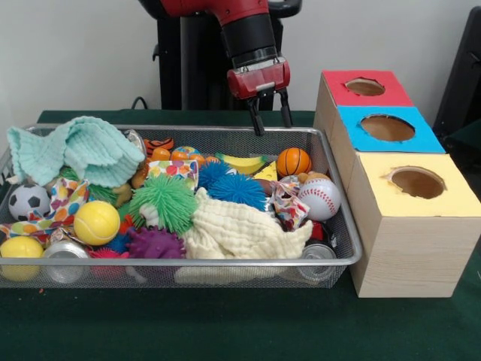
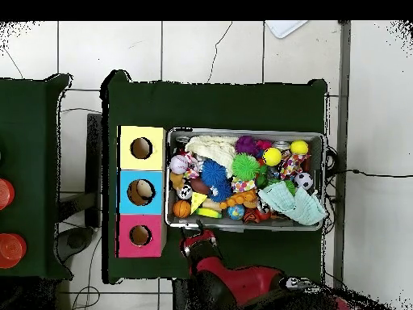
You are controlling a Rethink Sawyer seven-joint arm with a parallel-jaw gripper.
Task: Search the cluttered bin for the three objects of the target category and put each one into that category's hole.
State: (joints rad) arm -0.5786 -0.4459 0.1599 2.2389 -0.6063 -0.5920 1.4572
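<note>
The wire mesh bin [image 1: 188, 263] sits on the green table, heaped with toys and cloths; in the overhead view its rim [image 2: 242, 131] lies right of the box. I see no clear plastic bottle in the bin; any are hidden under the clutter. The blue-surround hole [image 1: 387, 128] is the middle opening of the wooden box, and it also shows in the overhead view [image 2: 140, 192] with something pale inside. My gripper [image 1: 270, 114] hangs open and empty just above the bin's far rim near its right corner, and shows in the overhead view [image 2: 196, 240] at the bin's lower left edge.
Red-surround hole [image 1: 365, 86] and yellow-surround hole [image 1: 417, 182] flank the blue one. A mint cloth [image 1: 75, 147], cream cloth [image 1: 240, 229], green spiky ball [image 1: 165, 201], baseball [image 1: 319, 198], basketball [image 1: 293, 162] and metal cans [image 1: 64, 252] fill the bin.
</note>
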